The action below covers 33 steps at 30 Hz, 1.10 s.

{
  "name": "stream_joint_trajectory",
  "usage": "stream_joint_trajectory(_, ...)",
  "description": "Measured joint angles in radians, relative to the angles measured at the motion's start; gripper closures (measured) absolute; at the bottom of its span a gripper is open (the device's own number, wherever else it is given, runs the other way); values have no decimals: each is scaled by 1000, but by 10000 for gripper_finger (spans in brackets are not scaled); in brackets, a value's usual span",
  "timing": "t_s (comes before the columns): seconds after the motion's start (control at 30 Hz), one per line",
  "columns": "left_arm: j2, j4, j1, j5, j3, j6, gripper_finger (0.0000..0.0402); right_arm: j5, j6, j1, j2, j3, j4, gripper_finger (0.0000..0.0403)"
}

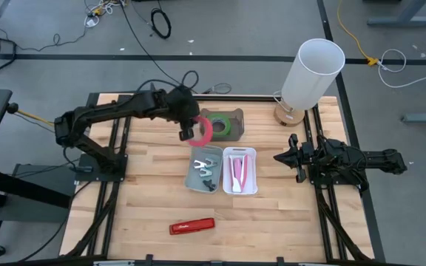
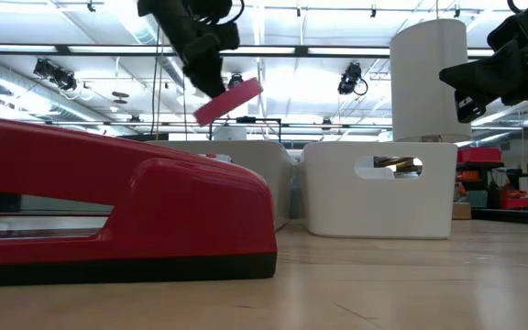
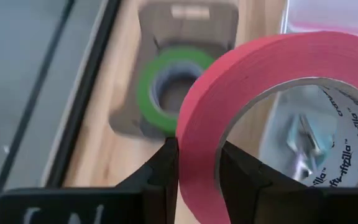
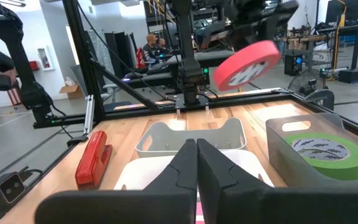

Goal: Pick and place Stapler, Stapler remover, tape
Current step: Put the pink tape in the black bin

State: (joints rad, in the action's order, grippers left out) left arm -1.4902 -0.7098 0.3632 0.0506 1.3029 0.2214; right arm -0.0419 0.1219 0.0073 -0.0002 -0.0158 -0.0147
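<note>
Gripping the red tape roll [image 1: 200, 131] in my left gripper [image 1: 186, 134] above the grey bin [image 1: 203, 172]; my right gripper [image 1: 281, 157], fingers clenched empty, waits beside the white bin [image 1: 240, 187].

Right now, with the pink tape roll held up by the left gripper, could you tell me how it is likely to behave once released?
The pink tape roll is round and hangs tilted, pinched through its wall by the left gripper, so it may well roll or wobble on landing. It looks stiff and probably light. Dropped flat into the grey tray, it should settle.
</note>
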Motion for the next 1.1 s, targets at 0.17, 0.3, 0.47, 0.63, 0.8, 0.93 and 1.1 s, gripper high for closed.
stream_joint_trajectory(0.17,0,118,26,-32,0,68,306,0,0,0,0,0,0,399)
stream_joint_trajectory(0.3,-15,198,34,-52,1,102,305,0,0,0,0,0,0,399)
stream_joint_trajectory(0.47,-56,237,55,-81,1,113,304,0,0,0,0,0,0,399)
stream_joint_trajectory(0.63,-118,257,85,-83,0,153,304,3,0,0,0,0,0,399)
stream_joint_trajectory(0.8,-180,339,112,-82,0,194,304,-1,0,0,0,0,0,399)
stream_joint_trajectory(0.93,-218,435,128,-83,0,216,304,-1,0,0,0,0,0,399)
stream_joint_trajectory(1.1,-260,496,141,-115,0,217,304,-1,0,0,0,0,0,399)
